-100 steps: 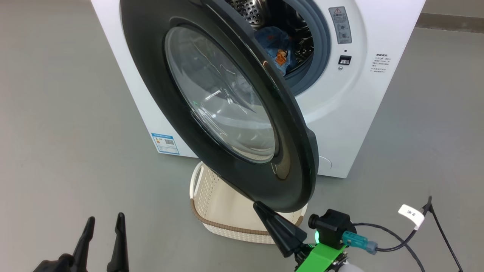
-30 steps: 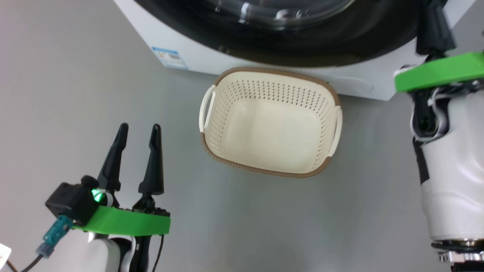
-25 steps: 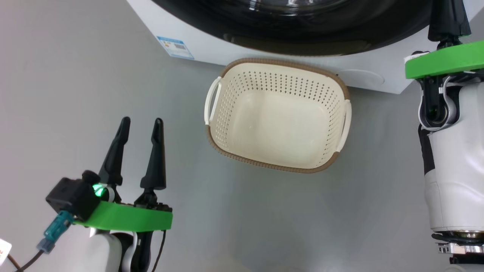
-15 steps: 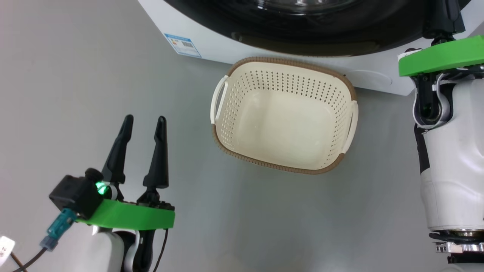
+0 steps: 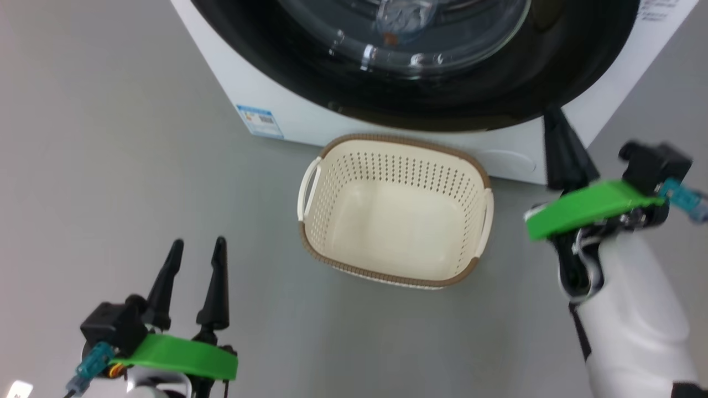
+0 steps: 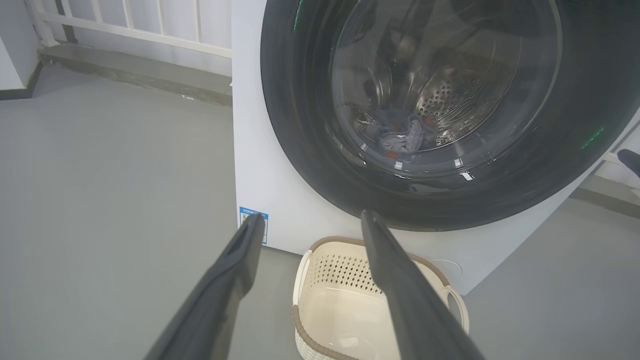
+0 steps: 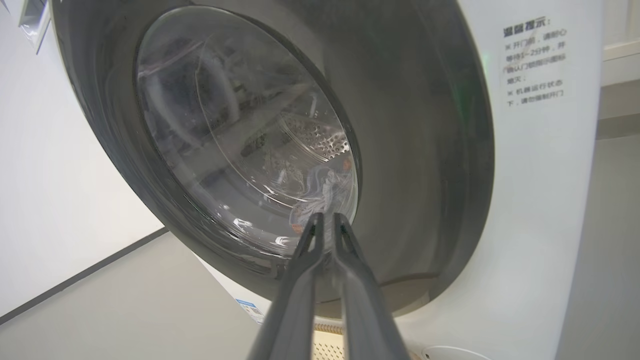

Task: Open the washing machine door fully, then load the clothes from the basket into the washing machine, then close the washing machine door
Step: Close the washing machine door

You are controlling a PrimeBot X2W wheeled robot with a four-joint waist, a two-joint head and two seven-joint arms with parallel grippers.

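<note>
Washing machine door [image 5: 310, 72]: seen flush against the washing machine [image 5: 287, 119], judged shut or nearly latched. Clothes [image 6: 400, 137] are seen in the drum through the glass. Basket [image 5: 395, 141] is found empty below. Closing is best finished by a square press on the black rim.

Right gripper [image 7: 327, 220]: fingers all but together, nothing held, tips just beside the rim's lower edge.

Left gripper [image 5: 197, 246]: fingers apart, well apart from the door.

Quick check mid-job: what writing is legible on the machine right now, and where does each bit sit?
"温馨提示:" heads the printed notice on the washing machine, on its white front to the right of the washing machine door; the lines beneath it are too blurred to read.
The blue label sticker at the front's lower left corner: print too small to read.
</note>
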